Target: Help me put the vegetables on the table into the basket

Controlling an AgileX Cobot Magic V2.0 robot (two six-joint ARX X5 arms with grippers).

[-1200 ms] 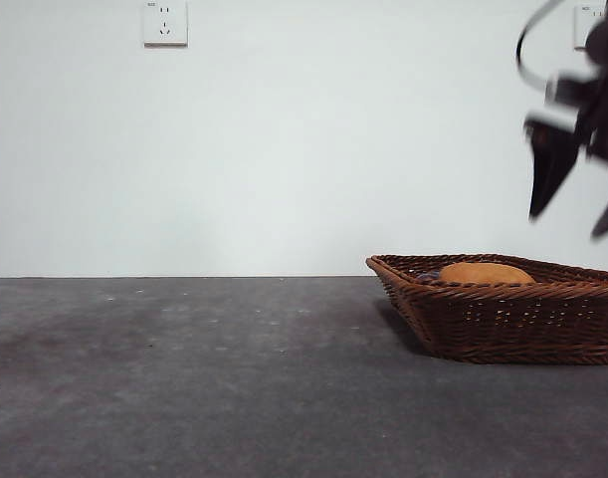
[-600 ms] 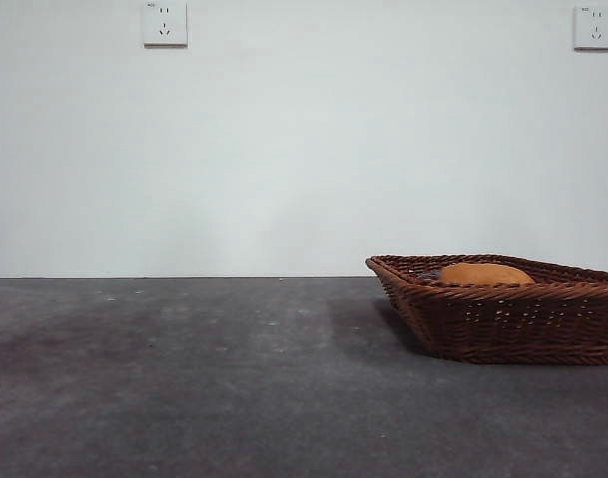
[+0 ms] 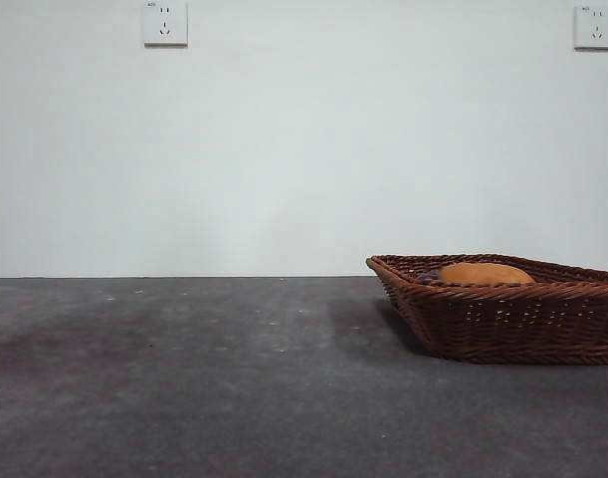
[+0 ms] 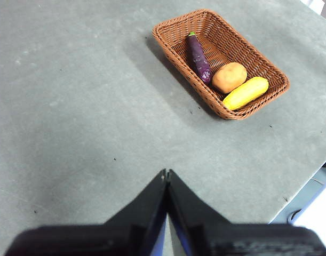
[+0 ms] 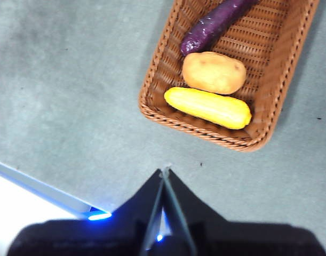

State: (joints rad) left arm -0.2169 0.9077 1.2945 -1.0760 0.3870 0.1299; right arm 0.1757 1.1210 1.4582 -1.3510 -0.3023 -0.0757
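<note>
Basket (image 4: 221,64): reddish-brown woven wicker, rectangular, sloping sides. It stands on the desk (image 4: 77,106) at the upper right of the left wrist frame, at the top of the right wrist frame (image 5: 152,101), and at the lower right of the front frame (image 3: 503,319). It holds all three vegetables.

Eggplant (image 4: 198,57): dark purple and glossy, with a green stem end. It lies lengthwise along the basket floor, nearest the basket's far end, probably because that is the only way its length fits the shallow tray. In the right wrist frame (image 5: 213,24) it runs off the top edge.

Potato-like tuber (image 4: 229,77): orange-brown, oval. It sits between the other two, touching or very nearly touching both. In the front frame only its rounded top (image 3: 486,273) shows above the braided rim; in the right wrist frame it lies centrally (image 5: 214,72).

Squash (image 4: 246,93): yellow. It lies crosswise against the near short wall, which appears to keep it from rolling. It is seen across the upper middle of the right wrist frame (image 5: 207,108) and is hidden by the rim in the front frame.

Desk: dark grey, speckled, matte. No vegetable lies on the parts of it in view, so the task reads as complete.

Left tool (image 4: 167,173): jaws pressed together tip to tip, gripping nothing. It hangs high over bare desk, well apart from the basket, a waiting posture.

Right tool (image 5: 165,172): jaws likewise closed on nothing. It hangs above the desk just outside the basket's short wall, near the desk edge. Neither tool appears in the front frame.
</note>
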